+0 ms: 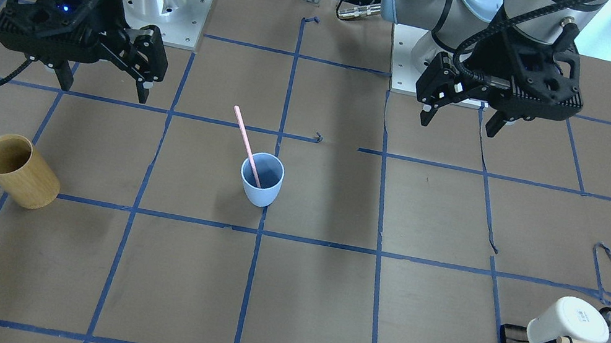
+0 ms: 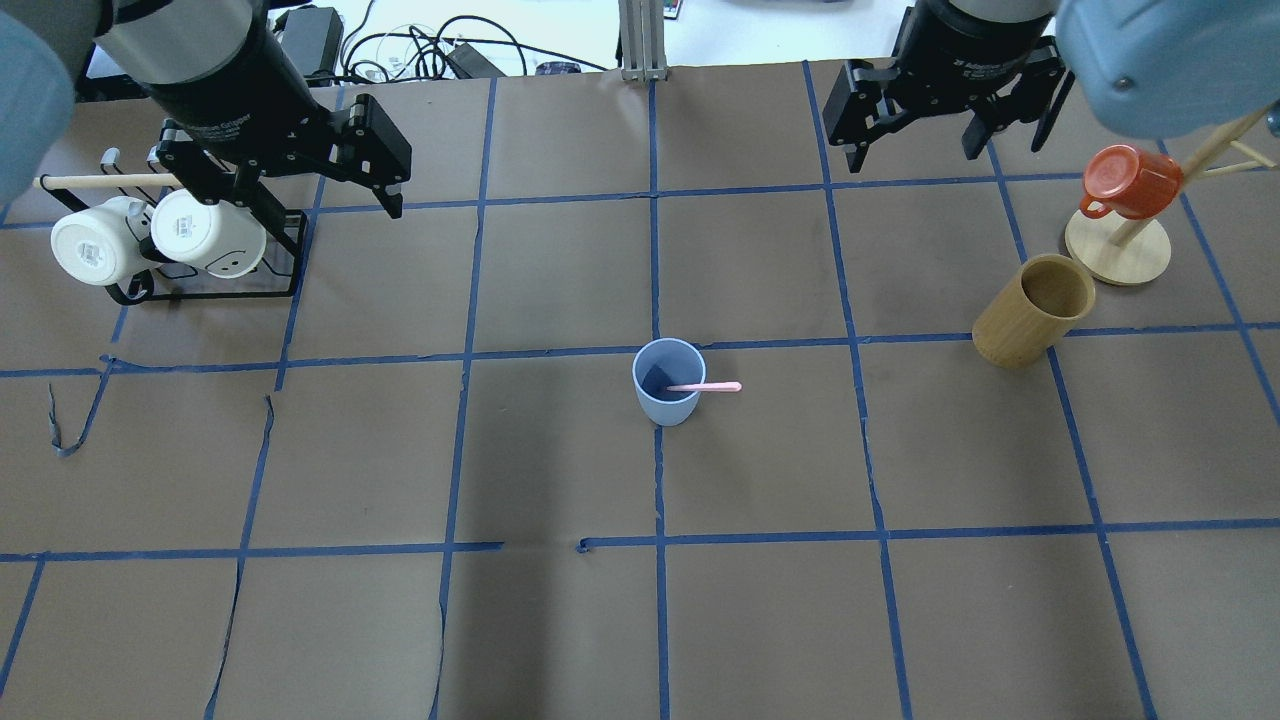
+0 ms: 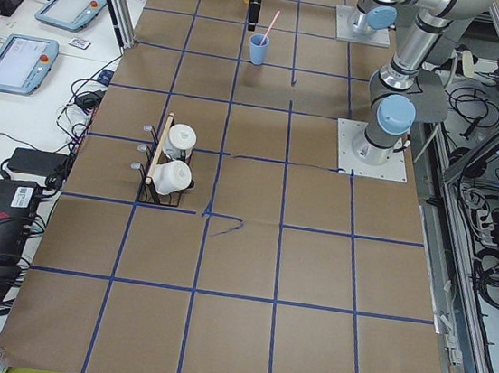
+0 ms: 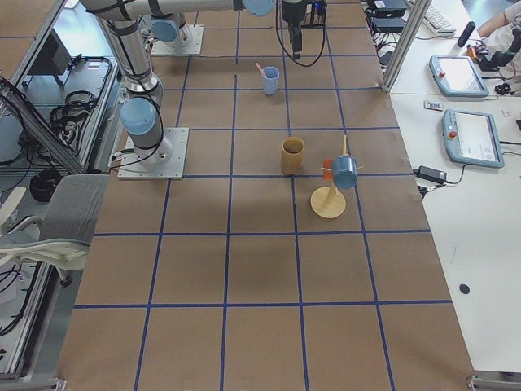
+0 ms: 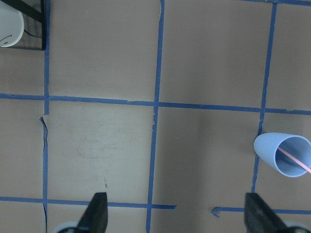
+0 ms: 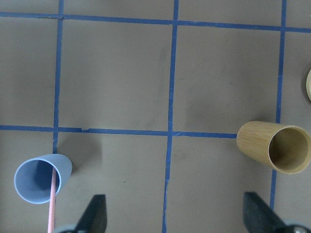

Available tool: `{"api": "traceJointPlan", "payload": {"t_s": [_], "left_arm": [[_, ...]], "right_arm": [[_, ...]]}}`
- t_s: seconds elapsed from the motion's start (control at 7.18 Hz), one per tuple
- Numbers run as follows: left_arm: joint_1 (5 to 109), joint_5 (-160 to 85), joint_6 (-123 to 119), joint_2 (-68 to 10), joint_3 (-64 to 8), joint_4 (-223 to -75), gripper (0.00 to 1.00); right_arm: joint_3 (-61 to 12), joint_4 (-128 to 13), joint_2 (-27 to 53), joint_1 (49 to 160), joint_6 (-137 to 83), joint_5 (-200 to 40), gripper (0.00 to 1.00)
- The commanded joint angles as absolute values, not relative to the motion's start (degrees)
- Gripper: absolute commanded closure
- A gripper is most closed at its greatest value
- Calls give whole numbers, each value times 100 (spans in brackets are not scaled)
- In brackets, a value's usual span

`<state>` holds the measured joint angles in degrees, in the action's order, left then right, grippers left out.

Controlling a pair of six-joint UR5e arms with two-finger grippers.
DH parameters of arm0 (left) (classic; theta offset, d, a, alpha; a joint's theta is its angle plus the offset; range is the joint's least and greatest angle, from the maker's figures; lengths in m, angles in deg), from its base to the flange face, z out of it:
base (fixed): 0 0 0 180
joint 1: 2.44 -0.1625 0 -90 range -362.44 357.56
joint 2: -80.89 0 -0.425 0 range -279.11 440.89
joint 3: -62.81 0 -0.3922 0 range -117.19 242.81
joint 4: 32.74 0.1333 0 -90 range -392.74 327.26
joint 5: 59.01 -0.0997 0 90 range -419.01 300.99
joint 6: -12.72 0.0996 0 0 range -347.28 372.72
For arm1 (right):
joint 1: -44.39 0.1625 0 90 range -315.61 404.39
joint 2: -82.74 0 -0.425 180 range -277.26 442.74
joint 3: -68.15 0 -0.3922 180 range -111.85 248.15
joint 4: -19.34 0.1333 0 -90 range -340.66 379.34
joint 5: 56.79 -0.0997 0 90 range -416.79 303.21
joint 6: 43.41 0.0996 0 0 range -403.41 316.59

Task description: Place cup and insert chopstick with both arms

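**Chopstick seen standing in the blue cup, both grippers open and raised**

The directions are given as on a clock laid over the overhead view, with the cup in the middle.

The blue cup [image 2: 668,382] is seen upright near the middle of the table [image 2: 560,620], just beside a crossing of the blue tape lines [image 2: 655,280]. The pink chopstick [image 2: 705,387] is placed inside it. Its lower end is down in the cup, and its upper part leans over the rim toward 3 o'clock.

The left gripper [image 1: 459,120] is held above the table at about 10 o'clock from the cup, well apart from it. Its fingers are spread wide and nothing is held between them. The right gripper [image 1: 104,87] is held between 1 and 2 o'clock, also well apart from the cup. Its fingers are spread in the same way, with nothing between them. In each wrist view only the brown table surface is seen between the two fingertips.

A bamboo cup [image 2: 1035,310] is standing upright at nearly 3 o'clock. Just beyond it, a red mug [image 2: 1130,180] is hung on a wooden stand [image 2: 1120,255]. Between 9 and 10 o'clock, two white mugs [image 2: 95,245] are hung on a black rack [image 2: 200,290], close to the left gripper.
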<state>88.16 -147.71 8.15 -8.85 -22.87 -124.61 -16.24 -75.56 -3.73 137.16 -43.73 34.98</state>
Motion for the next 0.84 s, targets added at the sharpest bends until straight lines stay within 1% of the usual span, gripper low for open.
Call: {"api": "traceJointPlan", "payload": {"t_s": [0.0, 0.7], "left_arm": [[8817, -14769, 815, -885, -2288, -12467, 0], [8817, -14769, 815, -885, -2288, -12467, 0]], "right_arm": [[-1632, -7540, -427, 13606, -4411, 3506, 0], [-1658, -7470, -515, 13597, -4420, 3532, 0]]}}
